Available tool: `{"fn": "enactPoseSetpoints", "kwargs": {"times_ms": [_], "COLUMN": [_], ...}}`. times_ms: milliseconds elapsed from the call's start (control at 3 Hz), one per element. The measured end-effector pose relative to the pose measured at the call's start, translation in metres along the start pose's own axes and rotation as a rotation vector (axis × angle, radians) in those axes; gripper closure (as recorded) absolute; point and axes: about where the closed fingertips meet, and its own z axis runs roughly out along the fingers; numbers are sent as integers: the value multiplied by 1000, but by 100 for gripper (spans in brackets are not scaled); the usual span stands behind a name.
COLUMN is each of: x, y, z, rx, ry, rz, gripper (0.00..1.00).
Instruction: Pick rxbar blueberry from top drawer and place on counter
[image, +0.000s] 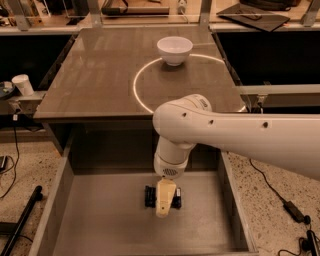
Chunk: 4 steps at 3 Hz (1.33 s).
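Observation:
The rxbar blueberry (149, 196), a small dark bar, lies flat on the bottom of the open top drawer (100, 220), near its middle. My gripper (165, 200) hangs straight down from the white arm (225, 135) and sits right over the bar. Its cream tip covers the bar's middle, so dark ends show on either side. I cannot see whether the gripper touches the bar. The counter (100, 75), glossy brown-grey with a bright arc line, lies beyond the drawer.
A white bowl (174, 49) stands on the far part of the counter, on the arc. A white paper cup (23, 84) sits on a ledge at the left. The drawer's side walls (57, 200) flank the gripper. Cables lie on the speckled floor at the right (280, 200).

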Motion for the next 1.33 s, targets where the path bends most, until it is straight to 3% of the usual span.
{"fn": "enactPoseSetpoints", "kwargs": {"times_ms": [333, 1000, 1333], "x": [2, 3, 9], "y": [-4, 1, 10], "z": [-3, -1, 16], "rx": [106, 138, 103], "ry": [22, 32, 44], "rz": [19, 35, 46], "gripper": [0, 0, 0]}}
